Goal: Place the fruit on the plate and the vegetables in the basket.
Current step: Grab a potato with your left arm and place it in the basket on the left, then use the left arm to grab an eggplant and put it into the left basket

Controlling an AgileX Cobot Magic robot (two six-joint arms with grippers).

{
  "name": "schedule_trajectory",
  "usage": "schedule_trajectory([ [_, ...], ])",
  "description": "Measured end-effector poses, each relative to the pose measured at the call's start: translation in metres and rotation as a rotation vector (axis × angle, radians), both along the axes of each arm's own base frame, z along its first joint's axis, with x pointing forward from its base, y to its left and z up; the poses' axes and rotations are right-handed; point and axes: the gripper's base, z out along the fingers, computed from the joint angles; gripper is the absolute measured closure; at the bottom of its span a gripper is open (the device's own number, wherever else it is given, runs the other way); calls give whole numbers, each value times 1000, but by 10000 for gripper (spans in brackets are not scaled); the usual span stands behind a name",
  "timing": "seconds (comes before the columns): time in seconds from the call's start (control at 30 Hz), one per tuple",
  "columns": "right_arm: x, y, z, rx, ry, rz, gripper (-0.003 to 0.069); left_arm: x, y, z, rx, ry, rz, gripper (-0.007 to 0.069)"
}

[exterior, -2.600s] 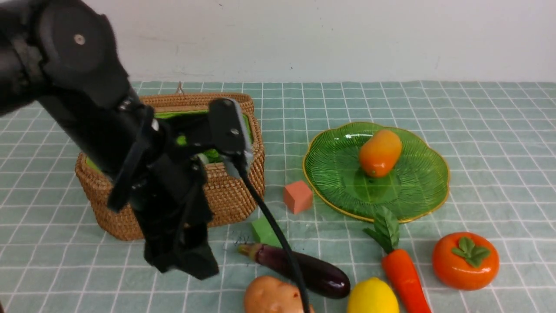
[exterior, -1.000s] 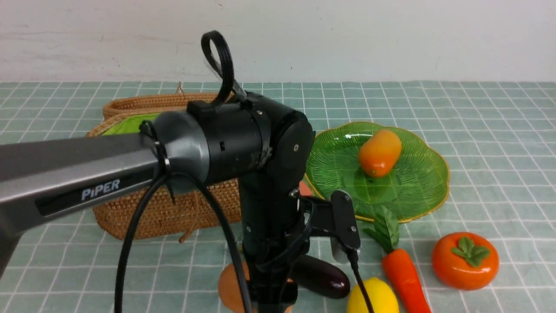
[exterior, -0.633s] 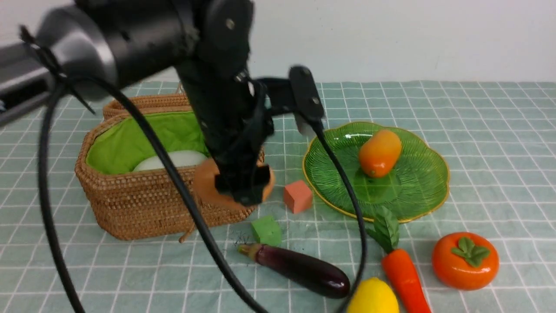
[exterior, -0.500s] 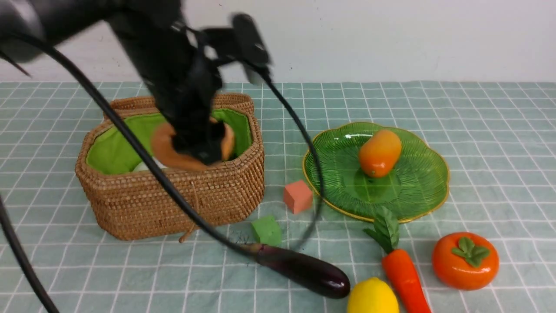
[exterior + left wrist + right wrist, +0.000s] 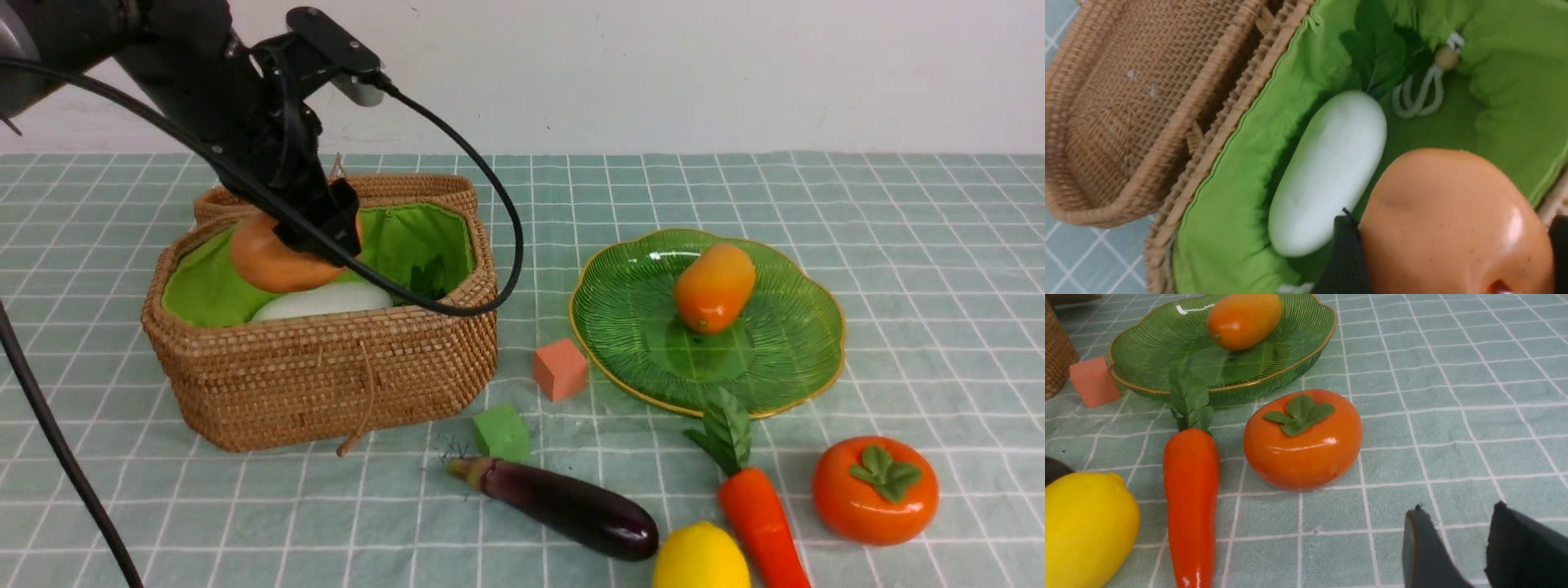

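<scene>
Front view: left gripper (image 5: 322,235) is clamped on the potato (image 5: 269,261), over the open basket (image 5: 326,367) and just above the radish (image 5: 322,300). Mango (image 5: 714,286) lies on the plate (image 5: 775,363); persimmon (image 5: 873,490), lemon (image 5: 700,559), carrot (image 5: 759,523) and eggplant (image 5: 571,506) lie on the cloth (image 5: 939,245). Right gripper (image 5: 1457,510) stands slightly apart, holding nothing

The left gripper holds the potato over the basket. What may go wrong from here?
1. The left gripper holds the glossy brown potato above the white radish. If it is dropped there, it might bounce or roll toward the rim of the woven wicker basket.
2. The black cable sags near the basket's front rim and could catch it when the arm retreats.
</scene>
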Motion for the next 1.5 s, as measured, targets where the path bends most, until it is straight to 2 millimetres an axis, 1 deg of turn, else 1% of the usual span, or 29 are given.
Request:
schedule_trajectory([
  [0.07,0,0,0,0,0,0,418,3,-1,-4,-17,3,26,63],
  [0.23,0,0,0,0,0,0,418,4,-2,-5,-41,11,39,-33],
  [0.3,0,0,0,0,0,0,418,2,-3,-6,-51,28,38,-43],
  [0.5,0,0,0,0,0,0,418,-1,-3,-8,-45,73,34,-18],
  [0.63,0,0,0,0,0,0,418,-5,-4,-8,-52,114,29,29],
  [0.73,0,0,0,0,0,0,418,-8,-5,-5,-64,122,10,44],
  [0.8,0,0,0,0,0,0,418,-13,-7,0,-82,128,-21,50],
  [0.93,0,0,0,0,0,0,418,-36,-18,17,-150,136,-225,51],
  [0.97,0,0,0,0,0,0,418,-38,-20,19,-160,134,-238,51],
  [1.0,0,0,0,0,0,0,418,-42,-25,21,-167,124,-284,51],
  [1.1,0,0,0,0,0,0,418,-57,-50,24,-187,120,-415,51],
  [1.2,0,0,0,0,0,0,418,-73,-87,17,-161,138,-544,51],
  [1.27,0,0,0,0,0,0,418,-80,-106,10,-133,152,-610,51],
  [1.33,0,0,0,1,0,0,418,-90,-131,-4,-73,175,-704,51],
  [1.37,0,0,0,1,0,0,418,-90,-133,-6,-64,176,-713,51],
  [1.4,0,0,0,1,0,0,418,-93,-144,-15,-39,193,-749,51],
  [1.5,0,0,0,0,0,0,418,-93,-160,-35,11,209,-786,51],
])
